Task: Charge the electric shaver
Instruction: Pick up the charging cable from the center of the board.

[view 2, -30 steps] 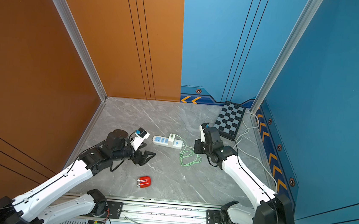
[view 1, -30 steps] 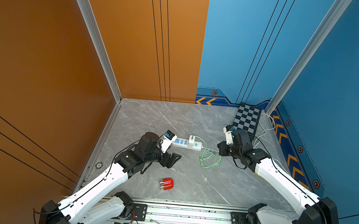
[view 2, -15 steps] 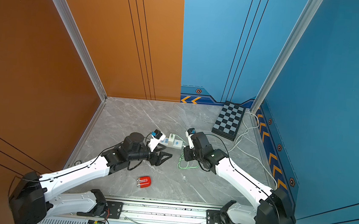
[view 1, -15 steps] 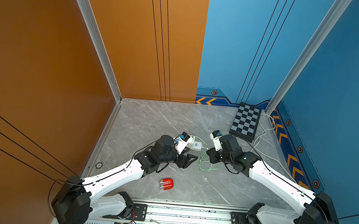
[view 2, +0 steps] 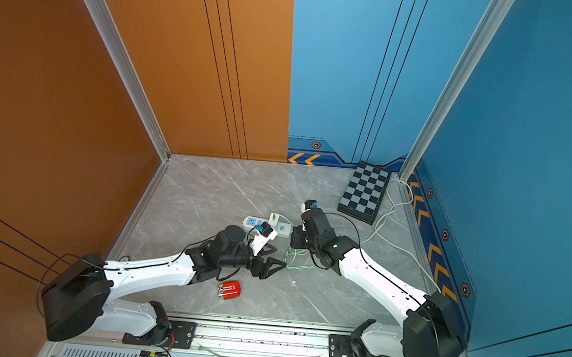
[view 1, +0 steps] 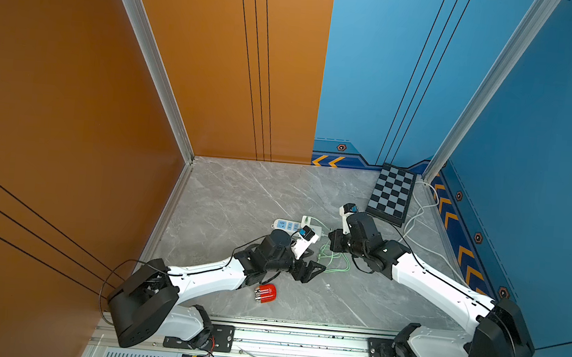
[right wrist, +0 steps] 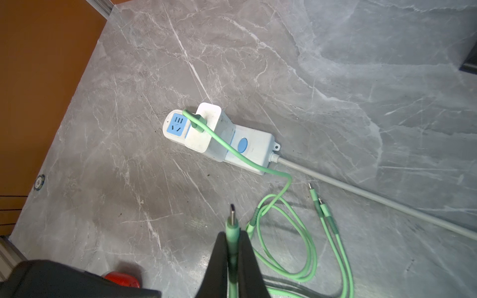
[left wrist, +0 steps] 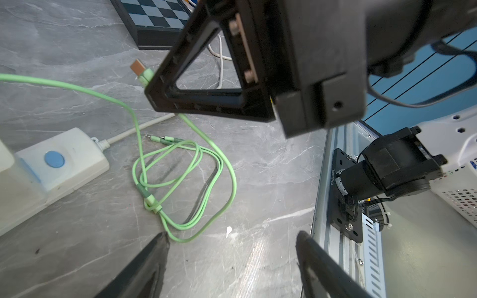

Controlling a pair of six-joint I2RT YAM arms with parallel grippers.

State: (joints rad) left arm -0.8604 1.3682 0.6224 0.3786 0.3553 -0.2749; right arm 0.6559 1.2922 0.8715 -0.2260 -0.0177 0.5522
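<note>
Find electric shaver (view 1: 265,293) lying on tabletop (view 1: 241,189), near side, close by left arm (view 1: 212,279), held by neither claw. Note left claw (view 1: 310,272) spread, empty, over tabletop just left of green cable (view 1: 335,261) coil. Note right claw (right wrist: 232,238) pinching cable's plug (right wrist: 232,225), near white power strip (view 1: 286,224)
</note>
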